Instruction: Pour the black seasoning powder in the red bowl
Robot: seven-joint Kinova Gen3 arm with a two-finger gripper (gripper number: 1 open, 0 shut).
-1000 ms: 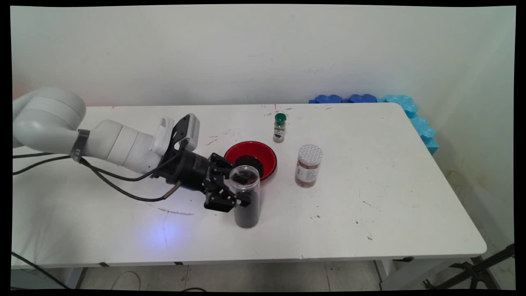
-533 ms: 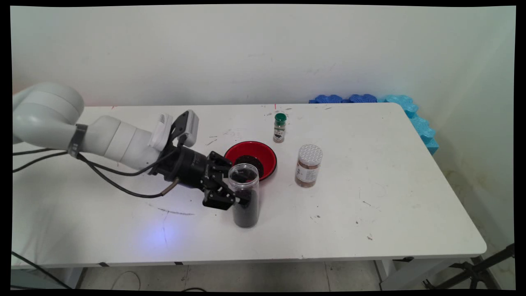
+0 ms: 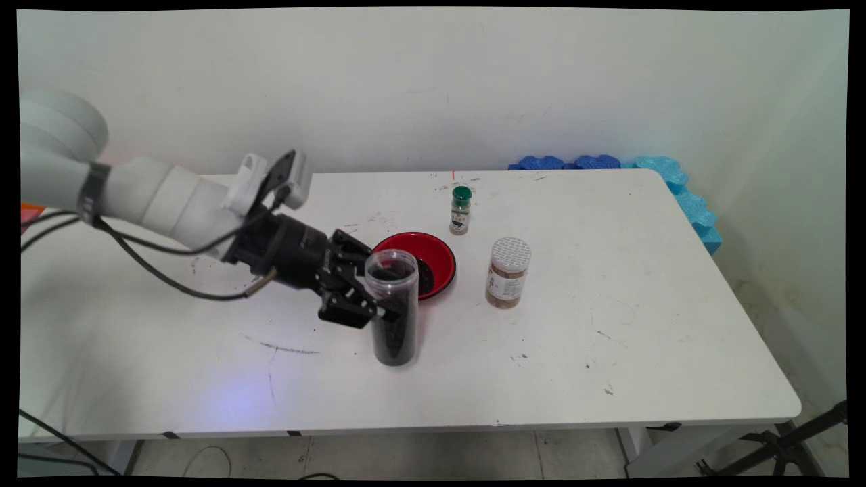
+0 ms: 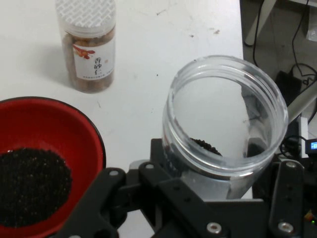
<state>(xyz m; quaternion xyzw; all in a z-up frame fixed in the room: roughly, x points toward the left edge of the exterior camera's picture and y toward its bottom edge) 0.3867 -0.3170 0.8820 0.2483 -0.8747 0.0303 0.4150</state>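
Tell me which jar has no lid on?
The clear jar of dark grains, held in the gripper. The white-lidded jar and green-capped bottle are closed.

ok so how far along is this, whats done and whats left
Done: a heap of dark grains lies in the red bowl. In hand: the gripper is shut on the open clear jar, upright beside the bowl. Left: the jar holds plenty of dark grains, and the white-lidded jar and green-capped bottle stand capped.

Bright even light; soft shadows
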